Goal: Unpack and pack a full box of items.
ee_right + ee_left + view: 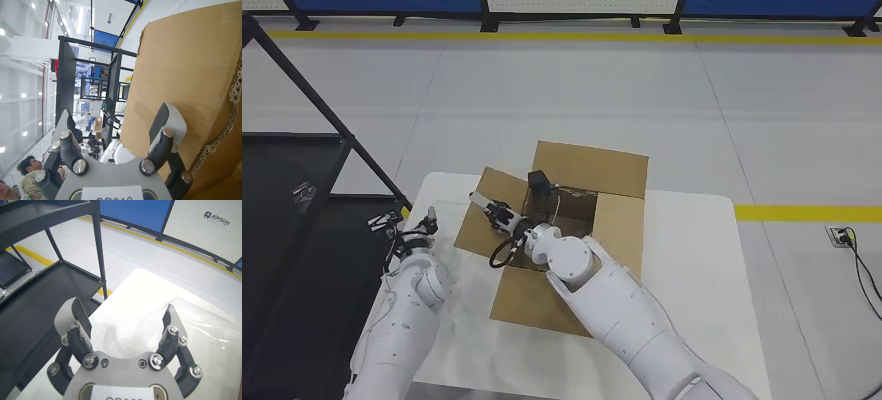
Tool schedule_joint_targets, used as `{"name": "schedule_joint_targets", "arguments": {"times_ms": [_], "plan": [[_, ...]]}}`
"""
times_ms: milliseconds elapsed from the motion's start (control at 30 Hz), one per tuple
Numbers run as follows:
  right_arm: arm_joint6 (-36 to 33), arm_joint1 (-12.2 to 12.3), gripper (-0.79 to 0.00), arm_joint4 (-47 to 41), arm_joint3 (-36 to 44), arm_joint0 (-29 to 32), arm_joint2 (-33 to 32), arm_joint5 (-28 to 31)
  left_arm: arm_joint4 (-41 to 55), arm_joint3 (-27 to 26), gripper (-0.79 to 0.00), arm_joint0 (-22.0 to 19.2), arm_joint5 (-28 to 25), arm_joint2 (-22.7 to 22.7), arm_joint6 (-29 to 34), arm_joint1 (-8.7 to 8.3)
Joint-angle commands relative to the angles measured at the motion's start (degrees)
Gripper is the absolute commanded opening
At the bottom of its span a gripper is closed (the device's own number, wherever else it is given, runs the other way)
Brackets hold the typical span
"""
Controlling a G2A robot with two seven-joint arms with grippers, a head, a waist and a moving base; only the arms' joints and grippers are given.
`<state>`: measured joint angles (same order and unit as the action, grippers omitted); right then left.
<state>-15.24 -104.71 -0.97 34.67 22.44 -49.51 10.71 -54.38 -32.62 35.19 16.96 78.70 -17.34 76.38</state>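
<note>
An open cardboard box (617,170) stands on the white table (692,260) with its flaps folded outward. My right arm's black wrist camera, with its cable, is over the box's far left corner. My right gripper (482,203) is open at the left flap (179,75); one finger (160,117) lies on the flap's face and the other is out past its edge. My left gripper (122,303) hangs open and empty over the table's far left corner (420,218). A clear plastic bag (200,325) lies flat on the table just beside it.
A black metal shelf rack (302,200) stands close against the table's left side, its post (99,247) near the left gripper. The box's near flap (532,295) lies under the right arm. Bare table lies to the right of the box.
</note>
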Motion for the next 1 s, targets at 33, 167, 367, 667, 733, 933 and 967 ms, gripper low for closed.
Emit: {"name": "schedule_joint_targets", "arguments": {"times_ms": [33,167,367,667,733,933,967], "plan": [[0.0,-0.6,0.000,0.1,-1.6,-0.7,0.3,0.1,1.2,0.3,0.000,0.1,0.3,0.7,0.0,0.05],[0.0,-1.2,0.000,0.0,-3.5,-1.6,0.4,0.4,0.8,0.6,0.000,0.4,0.2,0.9,0.0,-0.01],[-0.5,-2.0,0.000,0.0,-5.6,-2.6,0.3,0.9,1.1,2.0,0.000,0.5,0.3,1.2,0.9,0.02],[-1.1,-2.8,0.000,0.5,-8.1,-3.8,0.0,1.3,1.7,3.7,0.000,1.6,-0.9,0.7,0.2,0.62],[-1.3,-3.0,0.000,0.4,-8.6,-4.1,-0.2,1.4,1.6,4.0,0.000,1.9,-1.1,0.4,0.1,0.76],[-1.7,-3.4,0.000,0.6,-9.7,-4.7,-0.6,1.8,1.6,5.1,0.000,2.6,-1.2,-0.1,-0.2,1.20],[-1.8,-3.5,0.000,0.7,-9.9,-4.8,-0.6,1.9,1.7,5.2,0.000,2.8,-1.3,-0.2,-0.4,1.27]]}}
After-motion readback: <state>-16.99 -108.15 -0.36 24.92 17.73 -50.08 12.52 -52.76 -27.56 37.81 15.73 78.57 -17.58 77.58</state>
